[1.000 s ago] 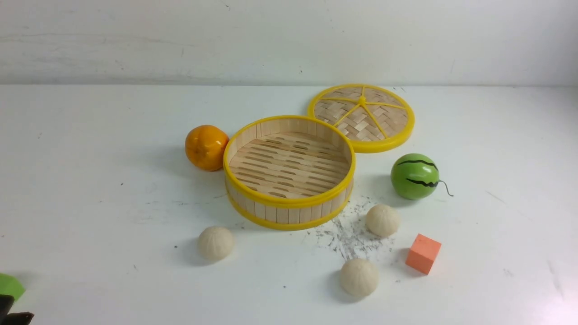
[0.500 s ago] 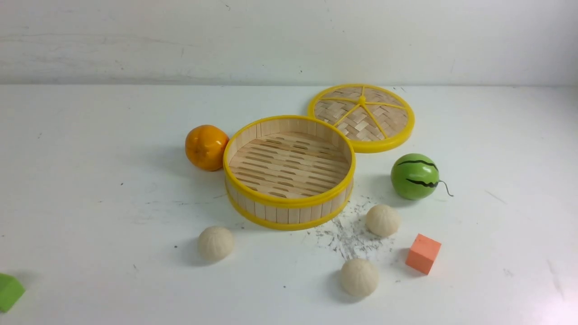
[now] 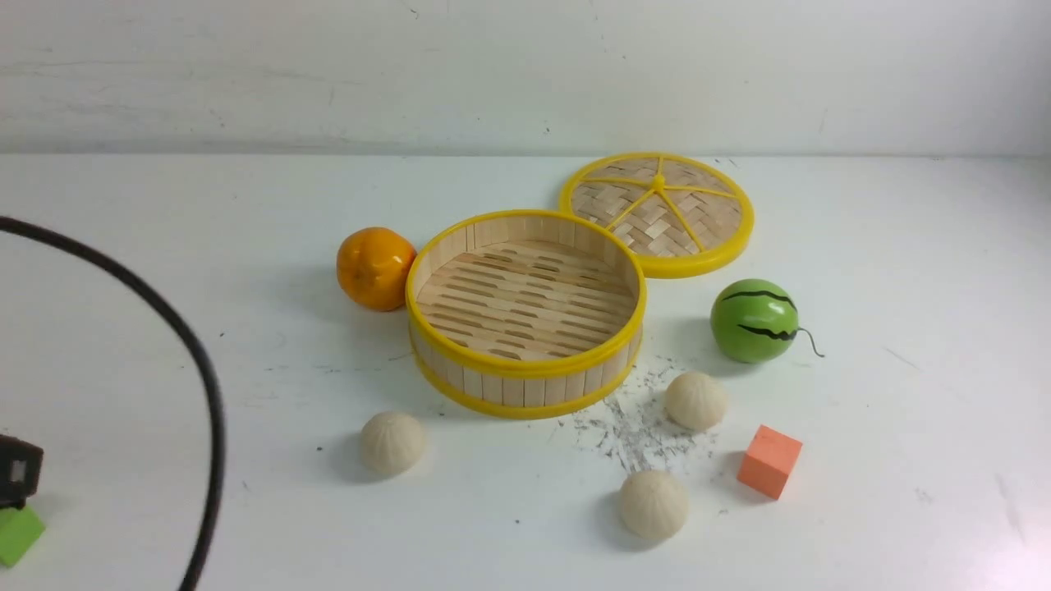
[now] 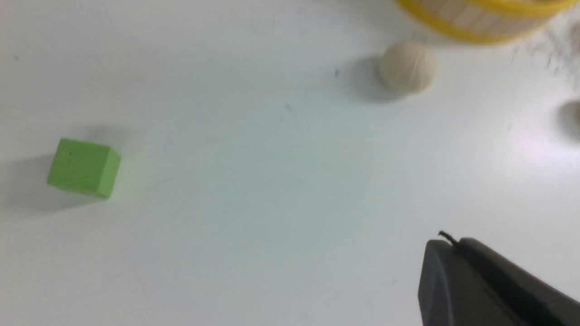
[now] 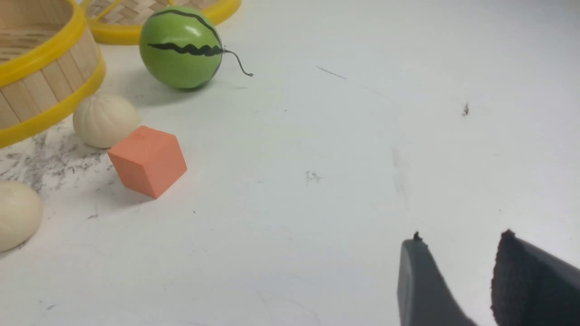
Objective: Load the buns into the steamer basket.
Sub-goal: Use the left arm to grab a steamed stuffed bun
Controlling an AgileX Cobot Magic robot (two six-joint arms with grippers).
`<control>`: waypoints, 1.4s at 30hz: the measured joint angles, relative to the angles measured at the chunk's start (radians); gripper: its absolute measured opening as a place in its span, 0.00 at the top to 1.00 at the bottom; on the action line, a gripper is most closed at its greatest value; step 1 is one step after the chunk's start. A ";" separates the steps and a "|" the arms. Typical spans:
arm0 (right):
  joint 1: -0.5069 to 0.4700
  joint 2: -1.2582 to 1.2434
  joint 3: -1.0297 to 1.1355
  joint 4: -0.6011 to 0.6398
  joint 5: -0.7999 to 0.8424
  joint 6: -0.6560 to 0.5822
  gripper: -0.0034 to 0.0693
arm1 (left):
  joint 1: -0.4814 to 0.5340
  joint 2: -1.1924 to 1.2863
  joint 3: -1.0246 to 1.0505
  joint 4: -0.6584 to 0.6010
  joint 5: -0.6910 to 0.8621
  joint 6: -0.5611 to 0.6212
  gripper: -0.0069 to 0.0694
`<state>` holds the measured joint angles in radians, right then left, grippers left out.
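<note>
The steamer basket (image 3: 525, 386) stands empty mid-table. Three cream buns lie on the table in front of it: one at the left (image 3: 392, 442), one at the right (image 3: 695, 400), one nearest me (image 3: 653, 503). My left gripper (image 4: 453, 242) is shut and empty, well short of the left bun (image 4: 408, 68) and the basket's wall (image 4: 480, 27). My right gripper (image 5: 460, 244) is open and empty, off to the right of two buns (image 5: 104, 120) (image 5: 16, 215). In the front view only a black part of the left arm (image 3: 16, 472) and its cable (image 3: 205, 386) show.
An orange (image 3: 374, 268) touches the basket's left side. A flat woven lid (image 3: 657, 213) lies behind it. A green watermelon ball (image 3: 754, 320) and an orange cube (image 3: 769, 460) sit at the right. A green cube (image 3: 16, 533) is at the near left edge.
In the front view, a black part of the left arm and its looping cable have come into view at the left edge. The buns and the basket have not moved.
</note>
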<state>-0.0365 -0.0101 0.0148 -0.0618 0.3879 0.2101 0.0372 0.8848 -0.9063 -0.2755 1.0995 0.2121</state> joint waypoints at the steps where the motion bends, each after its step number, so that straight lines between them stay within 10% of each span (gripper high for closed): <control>1: 0.000 0.000 0.000 0.000 0.000 0.000 0.62 | -0.020 0.047 -0.018 0.004 0.019 0.010 0.93; 17: 0.000 0.000 0.000 0.000 0.000 0.000 0.62 | -0.402 0.565 -0.217 0.314 0.020 -0.162 0.84; 26: 0.000 0.000 0.000 0.000 0.000 0.000 0.62 | -0.450 0.760 -0.284 0.287 -0.195 -0.261 0.27; 30: 0.000 0.000 0.000 0.000 0.000 0.000 0.62 | -0.451 0.868 -0.398 0.314 -0.212 -0.331 0.17; 39: 0.000 0.000 0.000 0.000 0.000 0.000 0.62 | -0.451 1.047 -0.521 0.341 -0.212 -0.350 0.24; 42: 0.000 0.000 0.000 0.000 0.000 0.000 0.62 | -0.451 1.087 -0.522 0.341 -0.204 -0.353 0.42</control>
<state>-0.0365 -0.0101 0.0148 -0.0618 0.3879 0.2101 -0.4136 1.9718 -1.4286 0.0657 0.8953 -0.1406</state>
